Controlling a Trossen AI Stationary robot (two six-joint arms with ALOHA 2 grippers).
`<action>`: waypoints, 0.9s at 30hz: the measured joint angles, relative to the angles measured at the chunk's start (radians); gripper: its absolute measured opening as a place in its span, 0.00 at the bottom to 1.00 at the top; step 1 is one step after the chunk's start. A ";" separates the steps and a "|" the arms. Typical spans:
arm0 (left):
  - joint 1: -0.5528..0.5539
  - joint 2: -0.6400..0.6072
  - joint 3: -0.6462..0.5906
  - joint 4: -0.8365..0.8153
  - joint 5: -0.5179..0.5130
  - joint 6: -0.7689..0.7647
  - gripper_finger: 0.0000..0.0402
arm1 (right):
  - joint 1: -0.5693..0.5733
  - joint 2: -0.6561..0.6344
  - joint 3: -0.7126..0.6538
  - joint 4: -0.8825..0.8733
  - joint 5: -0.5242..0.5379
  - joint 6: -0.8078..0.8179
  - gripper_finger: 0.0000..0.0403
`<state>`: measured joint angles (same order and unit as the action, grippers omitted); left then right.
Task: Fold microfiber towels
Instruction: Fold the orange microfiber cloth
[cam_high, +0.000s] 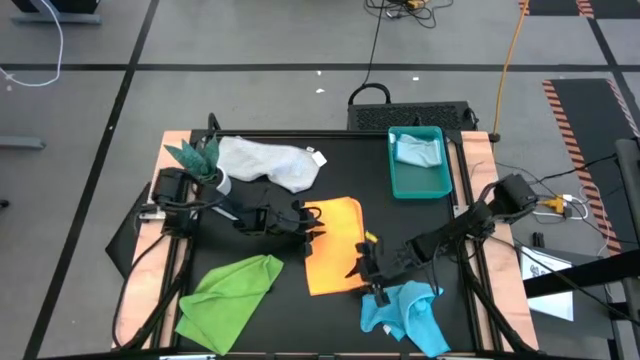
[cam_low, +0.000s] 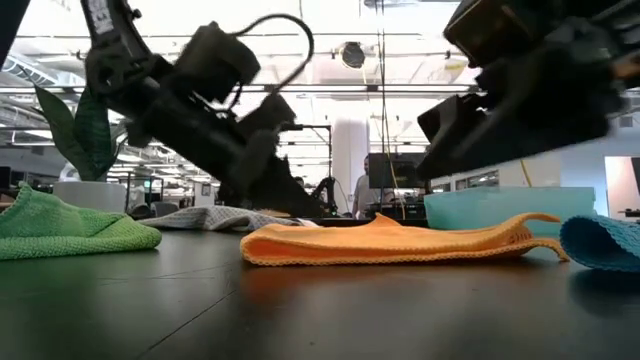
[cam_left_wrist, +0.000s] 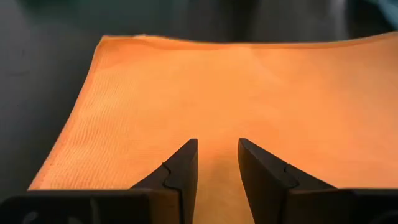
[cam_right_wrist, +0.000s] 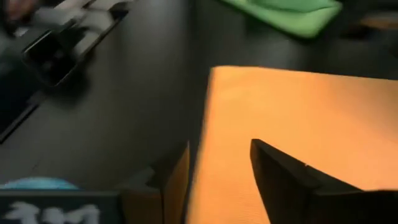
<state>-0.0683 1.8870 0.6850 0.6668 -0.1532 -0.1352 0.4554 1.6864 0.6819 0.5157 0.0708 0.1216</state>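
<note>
An orange towel (cam_high: 335, 250) lies folded and flat in the middle of the black table, also seen in the low view (cam_low: 390, 240). My left gripper (cam_high: 314, 226) stands at its left edge, fingers a little apart over the top layer (cam_left_wrist: 217, 144), nothing between them. My right gripper (cam_high: 362, 268) is at the towel's near right corner, open wide (cam_right_wrist: 220, 144), one finger on each side of a towel edge. A turquoise towel (cam_high: 405, 315) lies crumpled at the near right, a lime green one (cam_high: 230, 290) at the near left, and a white one (cam_high: 265, 160) at the far left. My left gripper's fingertips (cam_left_wrist: 186, 155) slant down from the table's left, low over the orange towel's top layer (cam_left_wrist: 217, 93). I cannot tell whether they touch it.
A teal tray (cam_high: 420, 180) at the far right holds a pale blue towel (cam_high: 418, 150). A small plant in a white pot (cam_high: 203, 160) stands at the far left, beside the left arm. Bare black table lies between the green and orange towels.
</note>
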 joint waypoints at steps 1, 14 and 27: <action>0.005 0.007 0.000 -0.012 0.000 0.000 0.29 | 0.007 0.014 0.015 -0.018 0.001 -0.011 0.44; -0.005 -0.004 -0.004 -0.021 -0.003 0.056 0.29 | 0.039 0.111 0.171 -0.387 0.140 -0.052 0.34; -0.295 -0.037 0.013 -0.029 0.078 0.554 0.31 | -0.012 0.090 0.168 -0.356 0.163 0.052 0.03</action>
<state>-0.3632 1.8503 0.6983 0.6374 -0.0753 0.4189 0.4438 1.7766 0.8501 0.1594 0.2336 0.1737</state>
